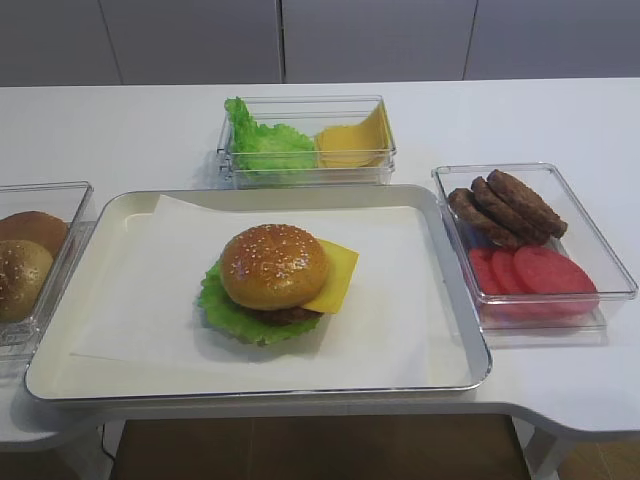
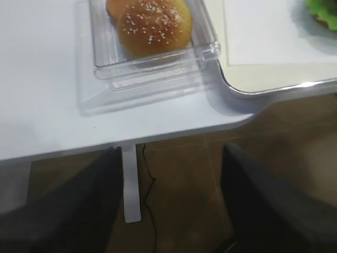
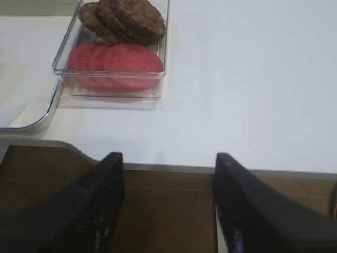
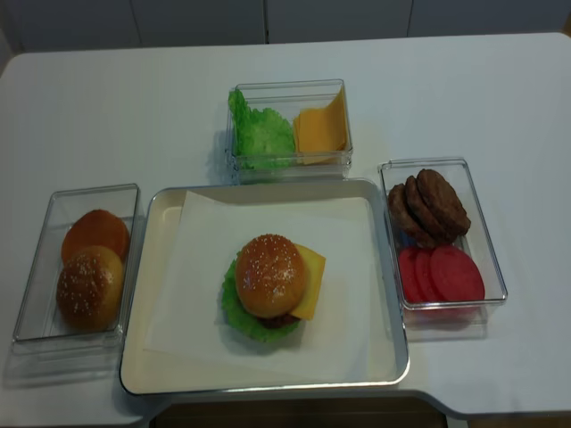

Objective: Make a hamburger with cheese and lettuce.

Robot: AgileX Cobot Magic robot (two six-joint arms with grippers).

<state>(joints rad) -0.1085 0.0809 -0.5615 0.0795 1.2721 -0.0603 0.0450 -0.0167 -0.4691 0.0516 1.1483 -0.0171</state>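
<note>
The hamburger (image 1: pixel 275 268) (image 4: pixel 270 276) sits in the middle of the paper-lined tray (image 1: pixel 65 330), its sesame bun on top. The cheese (image 1: pixel 342 275) (image 4: pixel 313 272) sticks out to the right under the bun. The lettuce (image 1: pixel 225 312) (image 4: pixel 234 310) frills out at the bottom left, and its edge shows in the left wrist view (image 2: pixel 322 8). Neither gripper appears in the overhead views. My left gripper (image 2: pixel 171 149) hangs open just off the table's front edge, near the bun box. My right gripper (image 3: pixel 168 156) is open too, off the front edge at the right, holding nothing.
A clear box of buns (image 1: pixel 28 262) (image 2: pixel 152 26) stands left of the tray. A box with bunched lettuce and cheese slices (image 1: pixel 305 140) sits behind it. A box of patties and red tomato slices (image 1: pixel 525 240) (image 3: pixel 118 47) is on the right.
</note>
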